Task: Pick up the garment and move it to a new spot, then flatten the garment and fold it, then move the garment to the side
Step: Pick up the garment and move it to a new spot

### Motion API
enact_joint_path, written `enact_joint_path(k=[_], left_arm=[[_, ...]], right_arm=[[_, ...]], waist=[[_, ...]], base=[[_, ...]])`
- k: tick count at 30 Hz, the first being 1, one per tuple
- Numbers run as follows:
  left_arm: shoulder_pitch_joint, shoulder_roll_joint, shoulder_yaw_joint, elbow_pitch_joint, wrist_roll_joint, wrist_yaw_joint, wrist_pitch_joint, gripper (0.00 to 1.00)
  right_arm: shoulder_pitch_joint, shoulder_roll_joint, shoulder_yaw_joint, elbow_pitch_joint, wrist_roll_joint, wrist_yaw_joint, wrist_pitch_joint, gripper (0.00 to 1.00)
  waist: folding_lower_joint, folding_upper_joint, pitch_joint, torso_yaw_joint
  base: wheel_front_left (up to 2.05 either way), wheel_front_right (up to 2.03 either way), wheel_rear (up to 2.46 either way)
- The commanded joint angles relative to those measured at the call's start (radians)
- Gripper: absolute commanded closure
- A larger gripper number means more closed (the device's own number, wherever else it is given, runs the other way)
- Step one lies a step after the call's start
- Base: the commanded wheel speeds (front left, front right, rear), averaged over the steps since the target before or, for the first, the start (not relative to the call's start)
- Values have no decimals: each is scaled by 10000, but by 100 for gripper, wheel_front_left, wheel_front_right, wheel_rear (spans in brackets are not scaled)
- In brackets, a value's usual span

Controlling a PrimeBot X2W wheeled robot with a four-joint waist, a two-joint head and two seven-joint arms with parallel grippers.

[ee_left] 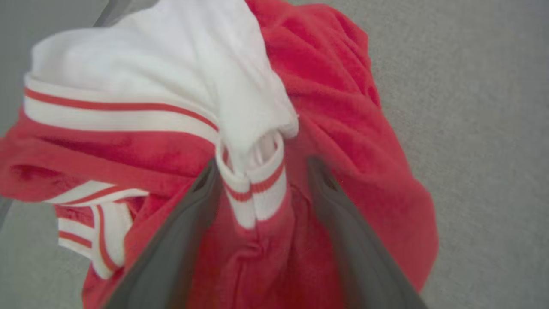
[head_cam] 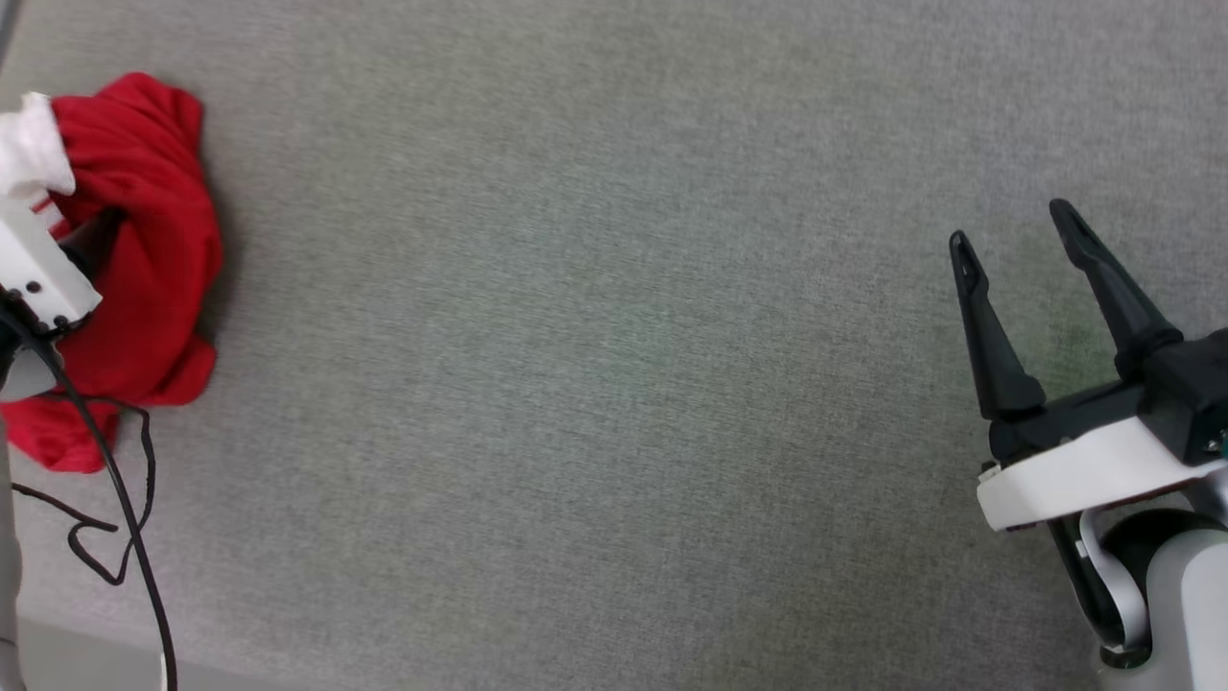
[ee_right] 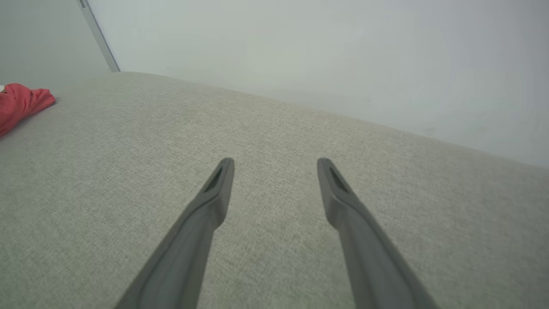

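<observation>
The garment (head_cam: 144, 240) lies crumpled at the far left of the grey fabric surface, red with a white sleeve bunched on top. Close up, the garment (ee_left: 343, 128) shows red cloth, a white sleeve and red-and-white striped trim. My left gripper (ee_left: 261, 165) is open right over it, its two fingers spread on either side of a striped cuff fold, with cloth between them but not pinched. My right gripper (head_cam: 1012, 226) stands open far to the right, over bare surface; my right gripper (ee_right: 274, 162) has nothing between its fingers. An edge of the garment (ee_right: 21, 103) shows at far left.
The grey fabric surface (head_cam: 595, 365) stretches wide between the two arms. A black cable (head_cam: 125, 499) loops from the left arm near the lower left. A pale wall (ee_right: 321, 51) rises behind the surface's far edge.
</observation>
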Motion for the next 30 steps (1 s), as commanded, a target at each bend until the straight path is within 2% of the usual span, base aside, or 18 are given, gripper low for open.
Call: enact_joint_path(k=[1, 9, 10, 11, 12, 21, 23, 30], left_arm=[[-54, 3, 12, 209, -151, 11, 256, 0], [225, -73, -89, 1344, -250, 639, 1480, 0], [262, -70, -126, 1410, -225, 696, 1507, 20], [296, -41, -173, 1397, -145, 702, 1404, 66], [304, 0, -167, 1353, -98, 719, 1241, 100], [-130, 345, 322, 822, -142, 621, -971, 100], [-160, 408, 273, 765, -49, 593, -1176, 100], [-91, 597, 20, 233, 639, 438, -3658, 100]], right_arm=[[-221, -60, 30, -23, -4, -7, -38, 0], [-458, -142, 66, 84, 76, -7, -104, 0], [-463, -145, 57, 100, 80, -7, -108, 0], [-459, -145, 44, 127, 96, -7, -106, 0], [-444, -143, 31, 149, 110, -7, -112, 0], [-262, 31, -35, 473, 19, -7, -347, 0], [-195, 79, -58, 520, 59, -7, -366, 0], [290, 470, -338, 876, 167, -7, -654, 0]], waist=[[-2, 0, 305, -199], [-2, 0, 575, -406], [-2, 0, 560, -417], [-2, 0, 528, -424], [-2, 0, 487, -424], [-2, 0, -529, -363], [-2, 0, -686, -352], [-2, 0, -1956, -327]], base=[[0, 0, 0], [0, 0, 0], [0, 0, 0], [0, 0, 0], [0, 0, 0], [0, 0, 0], [0, 0, 0], [0, 0, 0]])
